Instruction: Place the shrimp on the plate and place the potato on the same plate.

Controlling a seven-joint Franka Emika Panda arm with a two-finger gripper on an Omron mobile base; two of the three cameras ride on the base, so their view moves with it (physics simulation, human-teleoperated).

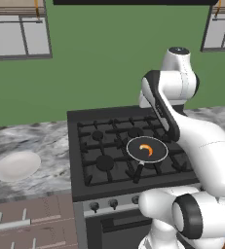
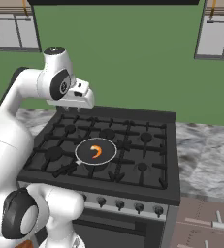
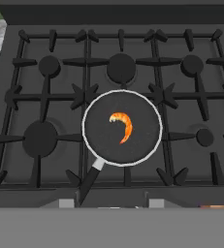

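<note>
Above the stove: the gripper (image 2: 79, 99) hangs well over the middle of the grates, looking down at the pan.
Gripper state: honestly can't tell. The fingertips are too small and blurry in the right base view to say whether they're apart or together, and nothing is in them as far as I can see.
Shrimp (image 3: 122, 125): sitting right in the middle of the frying pan (image 3: 150, 145), touching only the pan floor, nothing crowding it.
Pan spot: front-centre of the stove (image 3: 220, 63), handle sticking out toward the front edge.
Shrimp orientation: it's a crescent. In the hand view the fat end curls at the upper left and the tail tapers down, so the long axis runs roughly front-to-back on the stove, with the bulge toward the right.
Handling guess: probably very light, a bit soft and maybe slick, so it could squirt out of a hard pinch. I'd close across the thick middle of the curve, fingers on the inner and outer sides, not on the thin tail.
Plate (image 1: 17, 165): on the marble counter (image 1: 50, 141) left of the stove, well apart from the pan, nothing on it yet.
Potato: can't spot it anywhere.
</note>
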